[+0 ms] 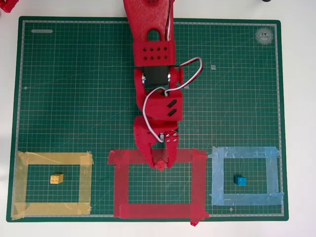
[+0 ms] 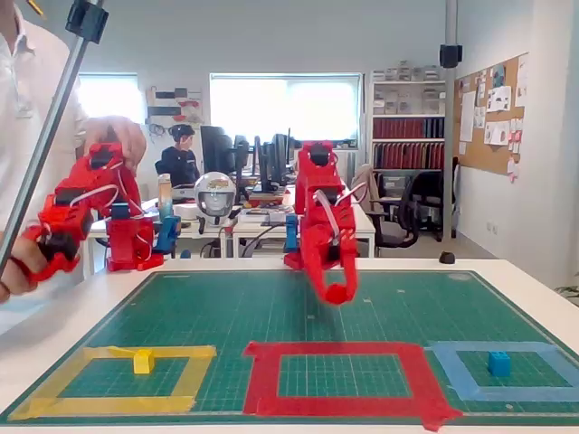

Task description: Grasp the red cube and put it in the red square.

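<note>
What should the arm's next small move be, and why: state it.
Probably carry the gripper a little further out, past the tape, before lowering. In the overhead view its jaws, apparently shut on the red cube, sit over the red square's upper strip, not its inside. The fixed view shows it raised above the green mat.

Overhead view: straight down over the end effector (image 1: pixel 161 164), mat (image 1: pixel 74 89) nearly whole.
Fixed view: low, table-level, facing the end effector (image 2: pixel 338 294) front-on.
Shared: mat (image 2: pixel 226 307), tape frames.
</note>
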Action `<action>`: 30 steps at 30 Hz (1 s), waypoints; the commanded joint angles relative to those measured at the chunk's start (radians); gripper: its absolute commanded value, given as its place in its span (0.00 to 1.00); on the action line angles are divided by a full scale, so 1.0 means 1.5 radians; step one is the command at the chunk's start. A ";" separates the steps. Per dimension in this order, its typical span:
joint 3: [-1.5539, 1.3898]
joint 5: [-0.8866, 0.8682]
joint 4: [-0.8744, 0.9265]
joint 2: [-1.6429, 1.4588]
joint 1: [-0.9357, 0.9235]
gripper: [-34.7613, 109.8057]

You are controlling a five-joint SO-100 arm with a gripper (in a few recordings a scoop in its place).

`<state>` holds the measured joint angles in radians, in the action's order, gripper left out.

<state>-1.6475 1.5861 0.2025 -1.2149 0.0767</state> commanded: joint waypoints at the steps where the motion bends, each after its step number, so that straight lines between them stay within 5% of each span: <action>1: 0.100 0.004 -0.019 0.069 -0.013 0.25; 30: 0.338 0.056 -0.019 0.317 -0.026 0.25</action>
<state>-1.2103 1.6414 0.1841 -0.7179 0.0445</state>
